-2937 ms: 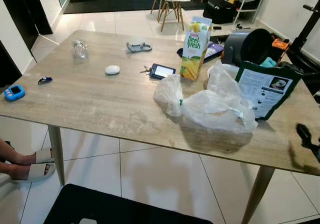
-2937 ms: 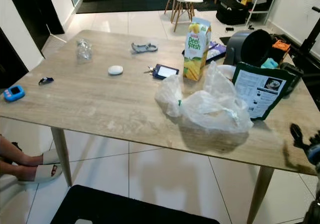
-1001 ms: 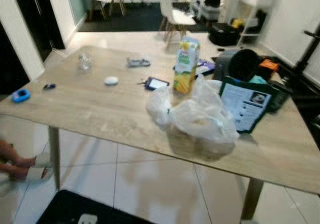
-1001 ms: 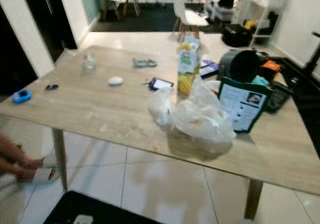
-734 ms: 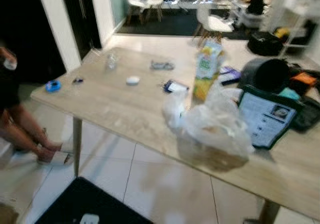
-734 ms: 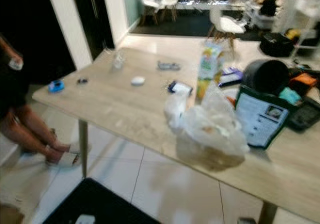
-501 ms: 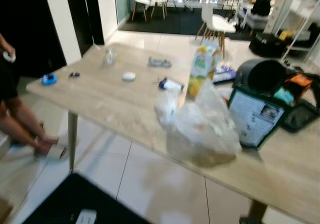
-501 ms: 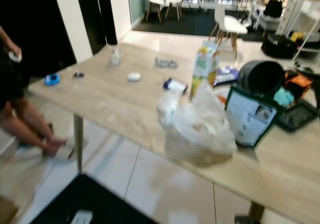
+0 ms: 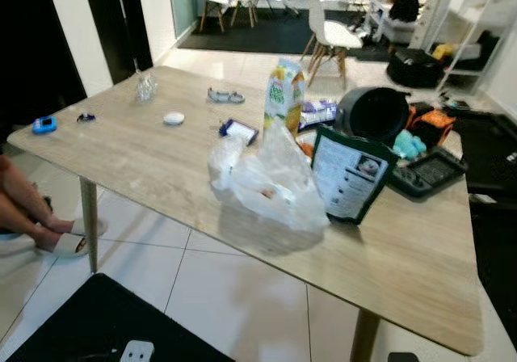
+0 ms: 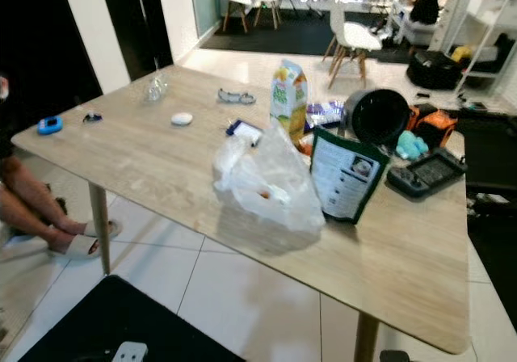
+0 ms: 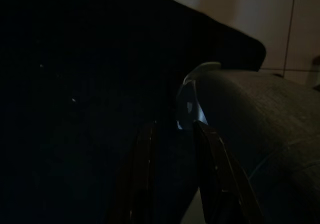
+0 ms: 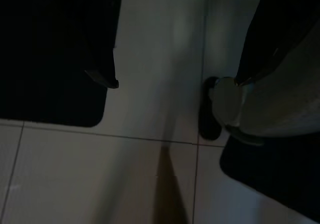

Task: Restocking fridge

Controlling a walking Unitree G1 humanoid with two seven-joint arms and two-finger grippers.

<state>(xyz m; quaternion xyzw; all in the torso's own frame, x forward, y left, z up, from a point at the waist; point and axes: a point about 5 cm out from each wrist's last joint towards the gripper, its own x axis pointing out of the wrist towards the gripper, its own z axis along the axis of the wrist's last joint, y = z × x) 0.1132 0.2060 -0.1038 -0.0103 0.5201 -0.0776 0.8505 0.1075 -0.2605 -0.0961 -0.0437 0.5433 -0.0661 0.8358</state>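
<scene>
One juice carton (image 9: 283, 95), upright on table (image 9: 404, 265) behind plastic bag (image 9: 266, 186): likely heavy, stiff, smooth-sided; best gripped mid-body. Left gripper (image 11: 172, 174) hanging idle, fingers slightly parted, holding nothing; right gripper's state impossible to tell.

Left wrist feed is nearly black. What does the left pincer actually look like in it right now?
The left pincer appears as two long, slim, dark fingers running side by side with a narrow gap between them. They look black, with a faint brownish sheen along their edges in the dim light. The shade is too deep to make out cables, markings or finer detail.
</scene>
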